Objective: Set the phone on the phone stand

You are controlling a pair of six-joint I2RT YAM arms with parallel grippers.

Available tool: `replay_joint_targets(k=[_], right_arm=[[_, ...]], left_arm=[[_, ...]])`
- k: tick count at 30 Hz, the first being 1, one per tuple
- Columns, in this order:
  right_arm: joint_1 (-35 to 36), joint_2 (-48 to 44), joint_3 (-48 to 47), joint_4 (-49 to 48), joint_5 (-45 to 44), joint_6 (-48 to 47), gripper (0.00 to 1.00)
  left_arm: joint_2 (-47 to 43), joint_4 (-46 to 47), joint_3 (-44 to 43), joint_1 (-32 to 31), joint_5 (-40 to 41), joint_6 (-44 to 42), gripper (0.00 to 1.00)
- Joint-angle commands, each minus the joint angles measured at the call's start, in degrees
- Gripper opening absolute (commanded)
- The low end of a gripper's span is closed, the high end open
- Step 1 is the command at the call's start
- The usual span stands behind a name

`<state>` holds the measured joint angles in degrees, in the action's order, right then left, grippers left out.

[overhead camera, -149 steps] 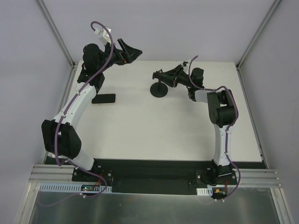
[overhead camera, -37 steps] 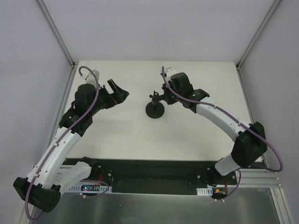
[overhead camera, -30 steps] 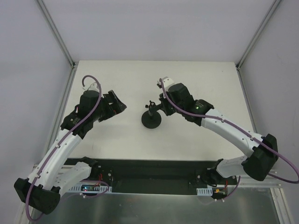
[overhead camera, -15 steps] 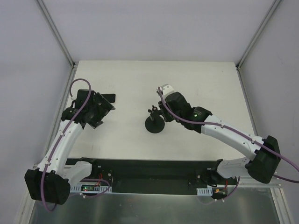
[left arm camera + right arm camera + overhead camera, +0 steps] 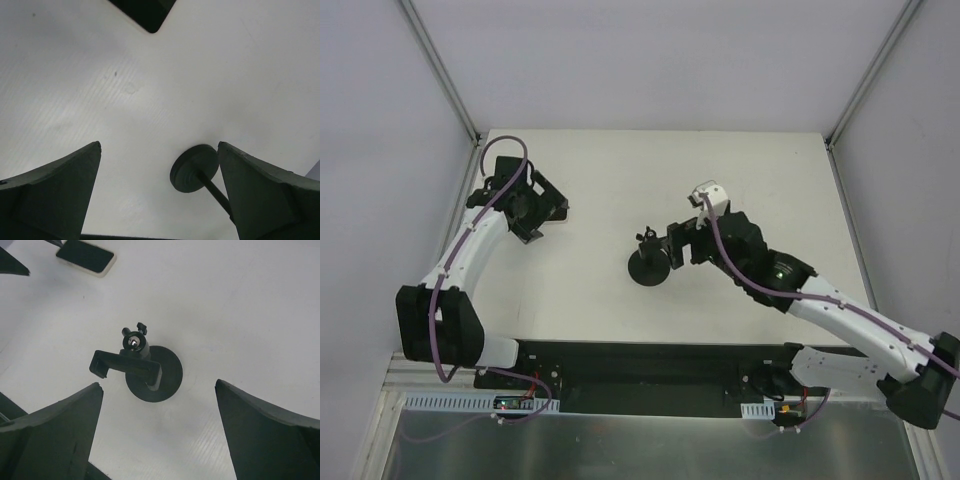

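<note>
The phone (image 5: pixel 85 255) lies flat on the white table at the back left, black screen up with a pale edge; only one corner of the phone (image 5: pixel 142 12) shows in the left wrist view. My left gripper (image 5: pixel 542 200) hovers over it, open and empty, and covers most of it from above. The phone stand (image 5: pixel 650 265) is upright near the table's middle, its clamp head (image 5: pixel 127 365) over the round base (image 5: pixel 160 377). My right gripper (image 5: pixel 678 245) is just right of the stand, open, touching nothing. In the wrist views, left gripper (image 5: pixel 159 145) and right gripper (image 5: pixel 159 385) both stand wide.
The white table (image 5: pixel 740 180) is walled by pale panels and metal posts at the back corners. The black mounting rail (image 5: pixel 650 365) runs along the near edge. One finger of the left gripper (image 5: pixel 10 262) shows beside the phone in the right wrist view.
My right gripper opened, let go of the stand and drew back to the right. The left arm swung down and to the left, over the phone. The stand stays upright.
</note>
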<state>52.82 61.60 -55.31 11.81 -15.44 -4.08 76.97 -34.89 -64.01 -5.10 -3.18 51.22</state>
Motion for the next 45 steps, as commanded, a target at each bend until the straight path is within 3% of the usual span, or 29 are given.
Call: replay_joint_targets(k=[1, 5, 9, 18, 24, 27, 31, 41, 45], right_arm=[[0.09, -10.68, 7.20, -6.71, -5.47, -0.05, 0.96], [-2.18, -18.17, 14.77, -11.10, -7.41, -2.95, 0.96], [-6.49, -21.26, 18.65, -13.12, -5.49, -3.31, 0.96], [-12.21, -19.33, 21.21, -16.56, 2.69, 0.03, 0.96], [-12.30, -16.70, 21.21, -18.23, 5.16, 1.70, 0.96], [-12.21, -16.34, 21.82, -19.28, 4.98, 2.40, 0.96], [-12.30, -15.64, 22.70, -20.25, 3.67, 3.02, 0.96], [-12.21, -11.60, 29.47, -30.36, 0.85, 6.80, 0.96], [-12.12, -13.61, 30.69, -30.62, 0.24, 5.84, 0.96]], left_arm=[[5.37, 12.81, -3.49, 2.63, -2.35, -10.34, 0.99], [13.01, 25.90, -5.76, 8.26, -13.75, -11.50, 0.99], [28.45, 27.16, -16.39, 11.87, -21.33, -12.63, 0.97], [46.59, 24.44, -30.21, 16.70, -23.80, -11.24, 0.91], [48.10, 16.45, -30.38, 16.88, -18.45, -11.41, 0.90], [46.96, 11.10, -30.13, 16.79, -15.55, -12.99, 0.90], [40.90, 10.20, -22.15, 16.79, -13.61, -15.18, 0.90], [16.84, 10.20, 0.19, 12.77, -17.92, -19.30, 0.95], [9.18, 7.83, 2.84, 7.14, -9.07, -25.28, 0.99]])
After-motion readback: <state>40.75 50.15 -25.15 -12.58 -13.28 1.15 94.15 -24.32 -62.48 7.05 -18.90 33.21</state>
